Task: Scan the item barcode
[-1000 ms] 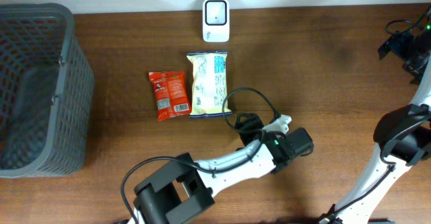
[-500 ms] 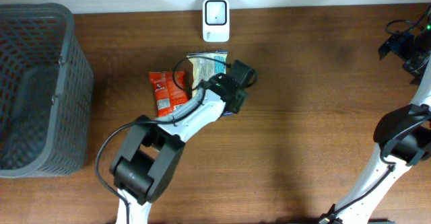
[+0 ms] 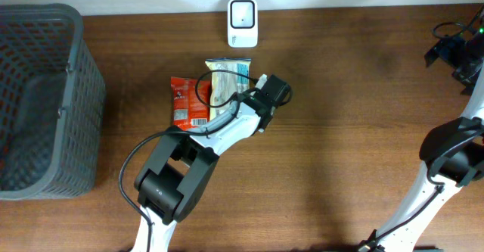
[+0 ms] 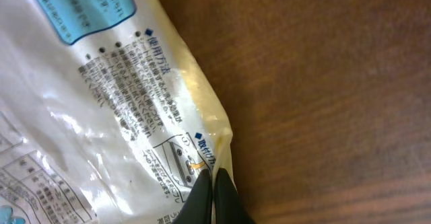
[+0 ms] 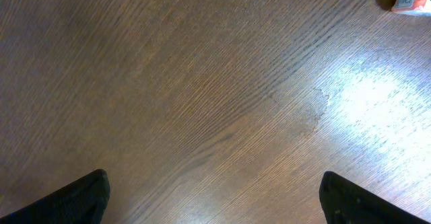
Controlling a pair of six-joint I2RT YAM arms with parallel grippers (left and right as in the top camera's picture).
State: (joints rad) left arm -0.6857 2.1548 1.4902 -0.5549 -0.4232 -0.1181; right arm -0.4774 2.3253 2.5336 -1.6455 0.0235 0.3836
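We are looking at a pale yellow packet [image 3: 224, 82], glossy and crinkled, carrying a blue label and small black print; the closed left gripper [image 4: 214, 187] is pinching its seam near a corner. It is lying just below the white scanner [image 3: 242, 13], with a red packet [image 3: 187, 101] touching its left side.

Bright, even lighting — white glare on the table [image 5: 367, 93], sheen on the wrapper [image 4: 87, 109].
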